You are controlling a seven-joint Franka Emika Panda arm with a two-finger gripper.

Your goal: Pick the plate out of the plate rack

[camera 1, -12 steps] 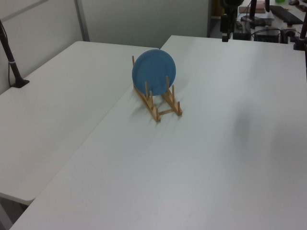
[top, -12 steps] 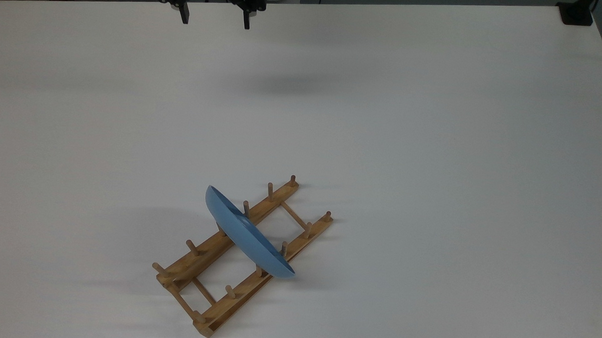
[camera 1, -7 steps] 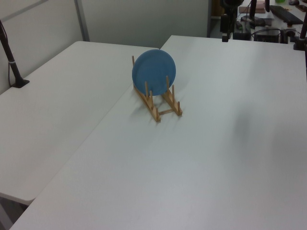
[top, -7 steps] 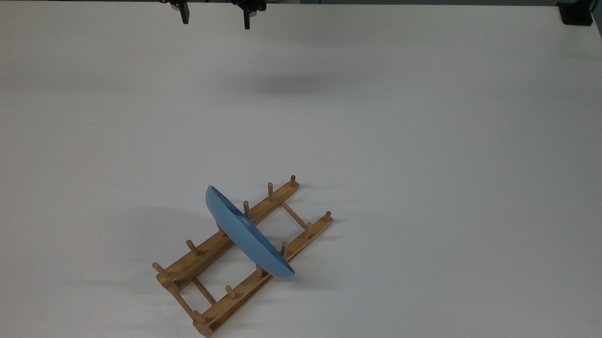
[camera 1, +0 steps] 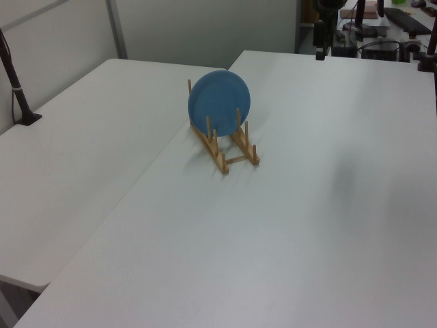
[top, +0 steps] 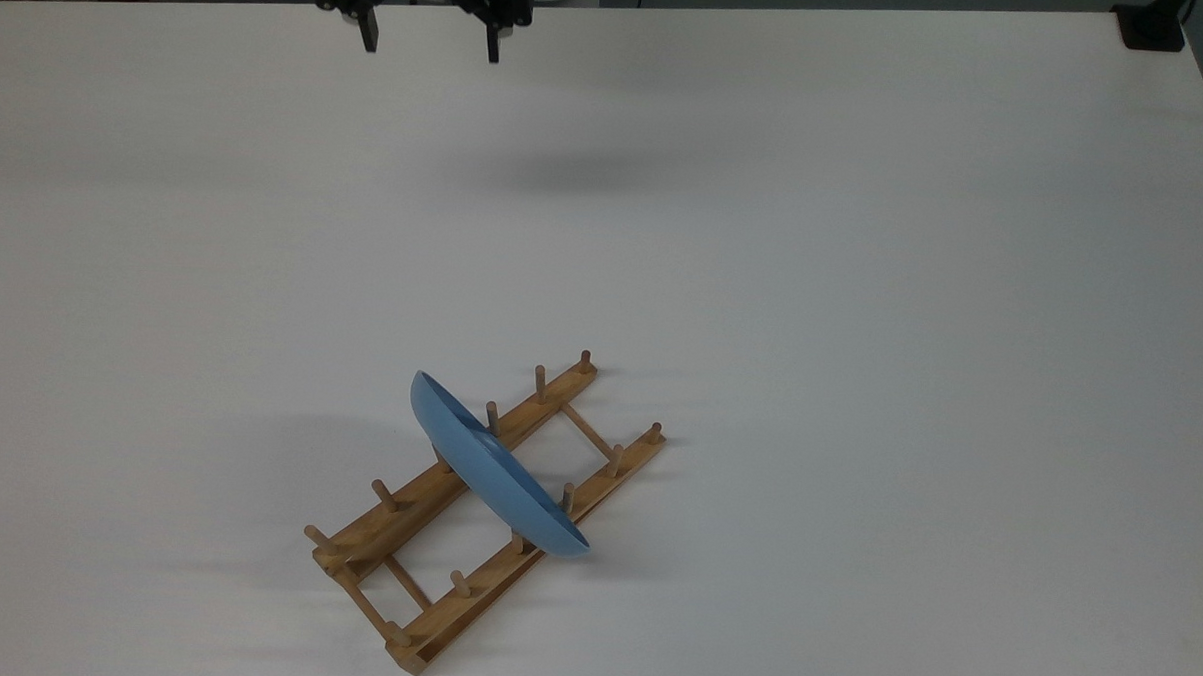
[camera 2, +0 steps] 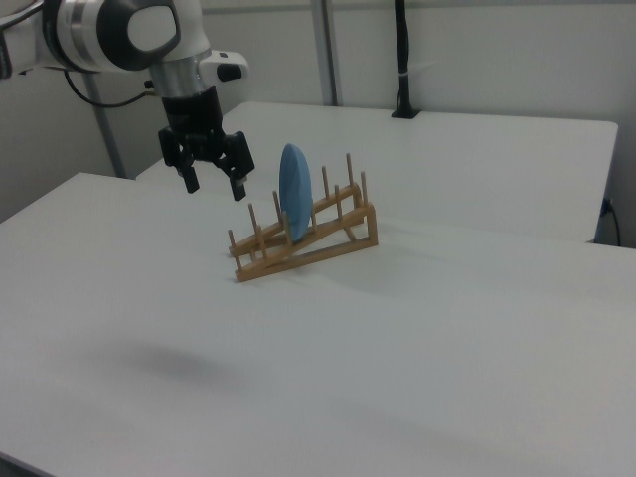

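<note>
Nothing has shifted: smooth light-blue plate (top: 497,469) stands on edge in the pegged wooden plate rack (top: 425,532); at the top view's twelve o'clock, black gripper (top: 431,47) hovers, jaws spread, empty.

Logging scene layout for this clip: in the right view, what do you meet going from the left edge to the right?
Robot arm → gripper, open → plate rack with the plate standing in it → black pole.

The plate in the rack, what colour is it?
Plain light blue plate, clearest in the left view.
</note>
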